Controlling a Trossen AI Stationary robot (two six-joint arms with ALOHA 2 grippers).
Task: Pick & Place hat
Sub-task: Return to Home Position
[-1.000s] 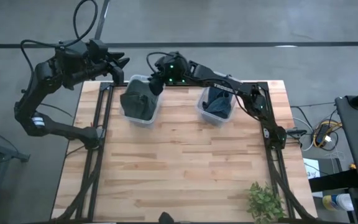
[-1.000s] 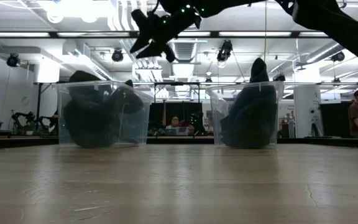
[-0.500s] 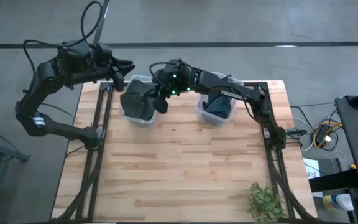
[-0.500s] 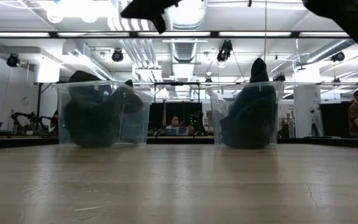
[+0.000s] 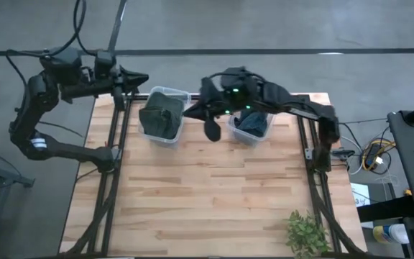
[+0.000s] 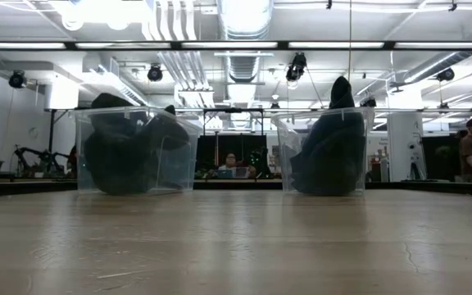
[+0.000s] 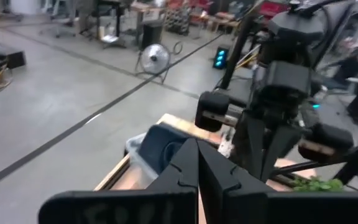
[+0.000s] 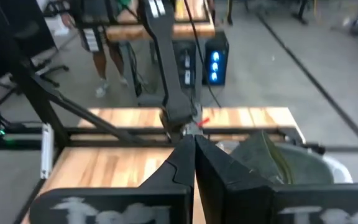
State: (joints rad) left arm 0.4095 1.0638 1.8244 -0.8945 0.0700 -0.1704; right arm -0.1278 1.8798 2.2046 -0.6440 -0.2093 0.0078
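Note:
Two clear bins stand at the table's far edge. The left bin (image 5: 165, 115) holds a dark green hat (image 5: 158, 119), which also shows in the low view (image 6: 125, 156) and in the right wrist view (image 8: 272, 158). The right bin (image 5: 250, 124) holds a dark blue hat (image 6: 326, 152) that pokes above the rim. My left gripper (image 5: 144, 78) is shut and empty, high beyond the far left corner. My right gripper (image 5: 187, 112) is also shut and empty, raised between the two bins. Neither gripper shows in the low view.
Bare wooden table (image 5: 207, 194) stretches from the bins to the near edge. A small green plant (image 5: 306, 234) stands at the near right corner. People (image 6: 469, 152) stand in the room beyond the table.
My right gripper has risen from over the left bin, out of the low view, and drawn toward the table's right. My left gripper has shut while staying near the far left corner. Both hats have stayed in their bins.

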